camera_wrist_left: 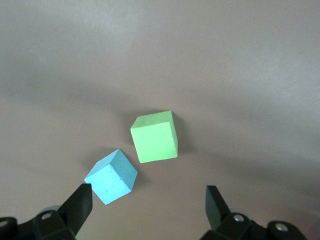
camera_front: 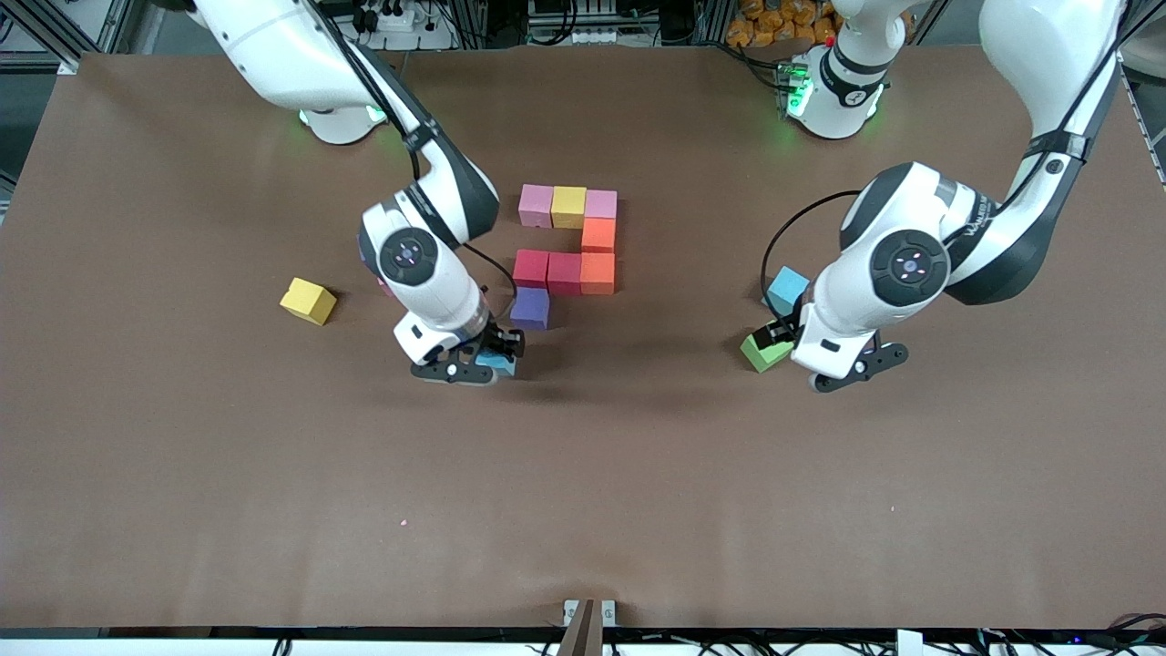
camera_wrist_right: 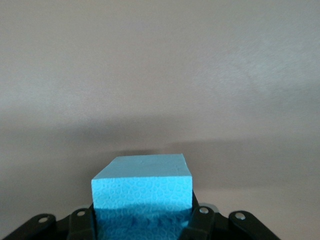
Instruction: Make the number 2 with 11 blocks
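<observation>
eight of the eleven blocks already sit in the number 2 (camera_front: 569,253) at mid-table: a pink (camera_front: 536,205), yellow (camera_front: 568,207), pink (camera_front: 600,204) top bar, an orange cube (camera_front: 598,235) below its end toward the left arm, then a middle row of red (camera_front: 531,268), red (camera_front: 565,273) and orange (camera_front: 598,273), and a purple cube (camera_front: 530,308) nearer the front camera under the first red.

what is left, by my reading, is the bottom bar of three. the right gripper (camera_front: 480,364) hangs low, just nearer the camera than the purple cube, its jaws pinching a light blue cube (camera_wrist_right: 142,192), so the first bottom block looks about to go down. a second light blue cube (camera_front: 787,290) lies toward the left arm's end, beside the green cube (camera_wrist_left: 154,136). a spare yellow cube (camera_front: 308,301) rests alone toward the right arm's end.

the left gripper (camera_wrist_left: 147,200) hovers over the blue and green pair, jaws spread wide and holding nothing.
</observation>
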You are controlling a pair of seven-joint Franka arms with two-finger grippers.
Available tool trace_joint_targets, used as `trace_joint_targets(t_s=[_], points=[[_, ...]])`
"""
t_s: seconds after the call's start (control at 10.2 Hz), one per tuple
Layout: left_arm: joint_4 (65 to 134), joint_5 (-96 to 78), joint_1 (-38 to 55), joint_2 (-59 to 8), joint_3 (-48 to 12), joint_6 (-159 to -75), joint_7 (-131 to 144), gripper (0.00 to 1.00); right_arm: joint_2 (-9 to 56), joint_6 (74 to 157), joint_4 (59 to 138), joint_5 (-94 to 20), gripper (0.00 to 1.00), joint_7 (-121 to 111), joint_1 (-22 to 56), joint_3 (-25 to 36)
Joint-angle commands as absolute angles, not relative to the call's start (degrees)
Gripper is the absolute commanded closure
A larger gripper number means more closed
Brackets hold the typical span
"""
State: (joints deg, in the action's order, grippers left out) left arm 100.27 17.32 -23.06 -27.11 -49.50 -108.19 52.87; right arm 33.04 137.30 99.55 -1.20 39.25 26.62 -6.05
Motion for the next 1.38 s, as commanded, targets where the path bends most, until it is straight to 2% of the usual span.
trace_joint_targets(t_s=[0.0, 0.2, 0.39, 0.69, 1.08, 1.28], points=[[107.48, 17.05, -26.63, -24.17, -51.86, -112.40, 52.29, 0.00, 37.78, 136.58, 95.54, -0.97, 0.57, 45.33, 31.01, -3.09], [110.29, 17.14, -27.33, -24.87, -51.77, -116.87, 52.29, 0.00, 38.76, 136.58, 95.19, -1.05, 0.57, 47.37, 32.60, -2.99], [117.21, 24.38, -28.73, -24.35, -51.94, -122.32, 52.12, 0.00, 39.55, 137.02, 95.19, -0.97, 0.57, 48.94, 33.83, -2.90], [122.33, 28.74, -29.52, -24.00, -52.91, -123.57, 43.30, 0.00, 40.17, 138.08, 95.80, -0.71, 0.57, 48.87, 34.89, -2.81], [125.85, 28.65, -45.58, -25.13, -65.02, -124.62, 15.88, 0.00, 40.08, 137.73, 95.98, 1.13, 0.57, 48.08, 34.89, -2.20], [127.61, 28.65, -47.20, -25.49, -67.14, -125.77, 13.71, 0.00, 40.08, 137.81, 96.85, 2.28, 0.57, 47.73, 34.89, -2.20]])
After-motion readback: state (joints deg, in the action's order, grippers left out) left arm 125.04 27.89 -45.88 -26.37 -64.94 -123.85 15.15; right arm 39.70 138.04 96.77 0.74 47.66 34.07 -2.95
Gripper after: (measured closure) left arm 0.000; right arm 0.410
